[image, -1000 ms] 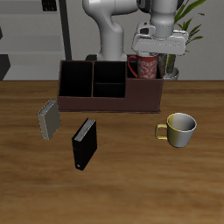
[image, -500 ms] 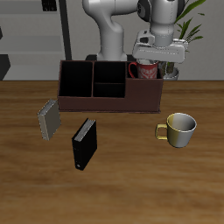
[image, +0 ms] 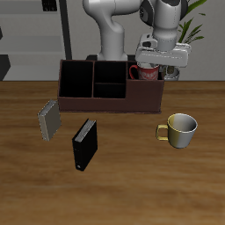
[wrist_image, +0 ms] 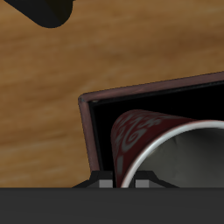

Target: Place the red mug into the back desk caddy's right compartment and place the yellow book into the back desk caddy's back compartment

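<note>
Exterior view: the red mug (image: 144, 72) sits low in the back desk caddy (image: 110, 88), in its right compartment (image: 146, 84). The claw (image: 158, 56) is directly above it; whether it grips cannot be told. The yellow book (image: 49, 119) lies on the surface (image: 123, 185), untouched.

Wrist view: the mug's rim (wrist_image: 171, 149) is inside the caddy wall (wrist_image: 87, 122); fingertips show at the bottom edge.

The back desk caddy (image: 110, 88) stands far back on the table (image: 132, 185). The red mug (image: 144, 72) sits in its right compartment (image: 146, 77), under the gripper (image: 161, 58). Nearer the front edge lie the yellow book (image: 48, 119) and, beside it, a black book (image: 83, 144). A cream mug (image: 180, 130) stands well apart from both.
</note>
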